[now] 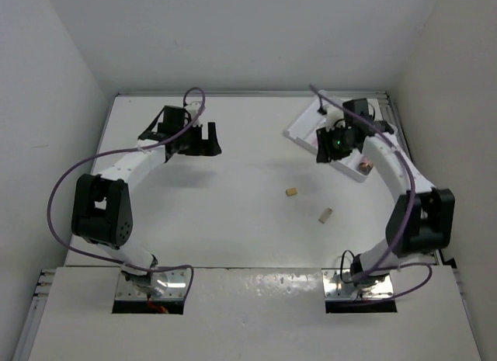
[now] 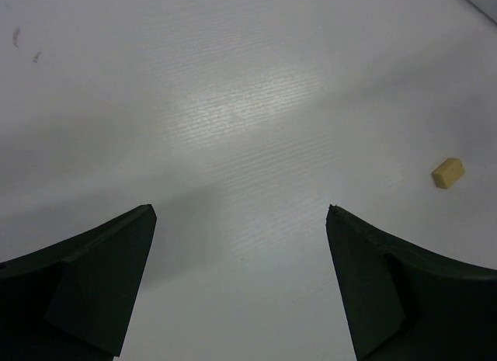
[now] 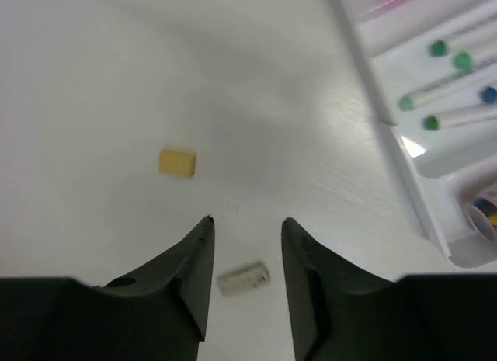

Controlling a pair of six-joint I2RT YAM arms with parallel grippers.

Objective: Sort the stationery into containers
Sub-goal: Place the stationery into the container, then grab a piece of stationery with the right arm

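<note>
near the bottom of the top view the two arms stand bolted at the edge of the white table [image 1: 233, 229]. just above them, right of centre, two small erasers lie loose on the bare surface: a pale eraser [image 1: 326, 215], oblong, lower and to the right, and a yellow eraser [image 1: 291, 192] up and left of it, the two near each other but not touching.

the right gripper [image 1: 326, 151] hangs higher in the frame, over the edge of the tray. from its own wrist view the right gripper [image 3: 248, 221] is parted only part way, a narrow gap between the dark fingers, with nothing pinched and nothing touched. the pale eraser [image 3: 243, 279] shows on the table through that gap, low in the frame, and the yellow eraser [image 3: 177, 162] lies up and to the left, clear of the fingers.

the left gripper [image 1: 200, 144] sits in the upper left, well apart from both erasers. its wrist view shows the left gripper [image 2: 240, 210] spread wide and empty above bare table, with the yellow eraser [image 2: 448, 172] at the right edge.

farthest, in the upper right, lies the white tray [image 1: 301, 130]. the right wrist view catches the tray [image 3: 380, 105] along its right side, with green-capped pens [image 3: 431, 123] and a blue-capped pen [image 3: 488, 95] lying in its long compartments.
</note>
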